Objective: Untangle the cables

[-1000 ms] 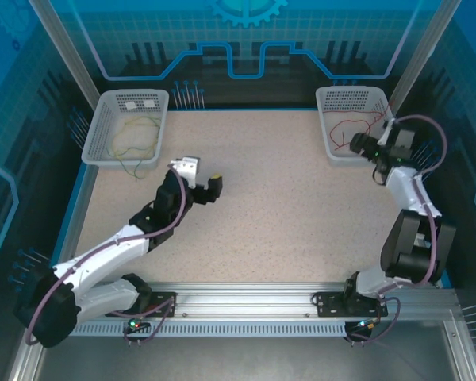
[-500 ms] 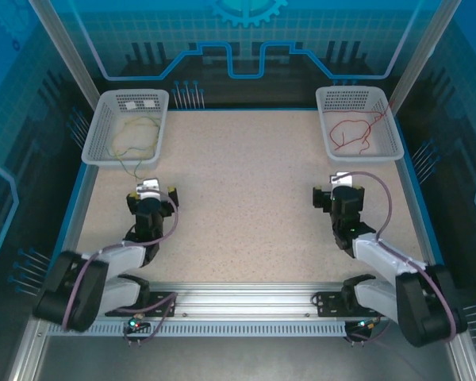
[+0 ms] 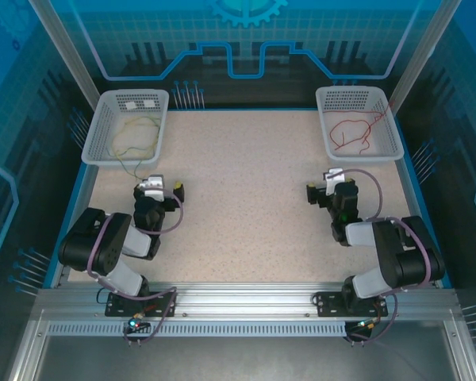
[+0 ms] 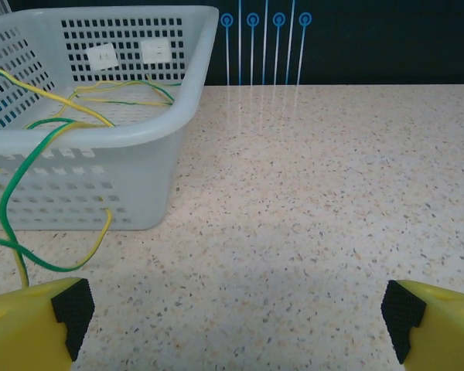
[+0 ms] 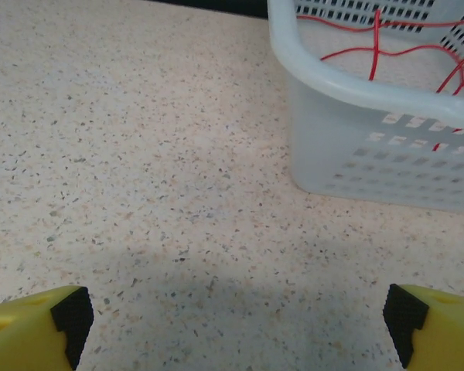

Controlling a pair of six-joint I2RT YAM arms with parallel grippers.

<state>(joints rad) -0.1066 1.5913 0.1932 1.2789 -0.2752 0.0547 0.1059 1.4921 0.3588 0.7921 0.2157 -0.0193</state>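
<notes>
Yellow and green cables [image 3: 131, 135] lie loosely coiled in the left basket [image 3: 95, 151]. One green cable [image 4: 27, 151] and a yellow cable [image 4: 62, 97] hang over its front wall onto the table. Red cables [image 3: 353, 131] lie in the right basket [image 3: 393, 147] and appear again as red cables [image 5: 387, 50] in the right wrist view. My left gripper [image 3: 159, 190] is held above the table in front of the left basket, open and empty [image 4: 240, 317]. My right gripper [image 3: 332, 190] sits open and empty [image 5: 240, 317] in front of the right basket [image 5: 371, 162].
The speckled table [image 3: 246, 182] stretches between the two baskets. Both arms are folded back near their bases at the aluminium rail [image 3: 246, 298]. Blue-headed pins [image 4: 263, 46] stand along the far edge. Blue enclosure walls surround the table.
The right gripper pulled out of the right basket and the left gripper left the table's middle. Both arms folded back low in front of their baskets.
</notes>
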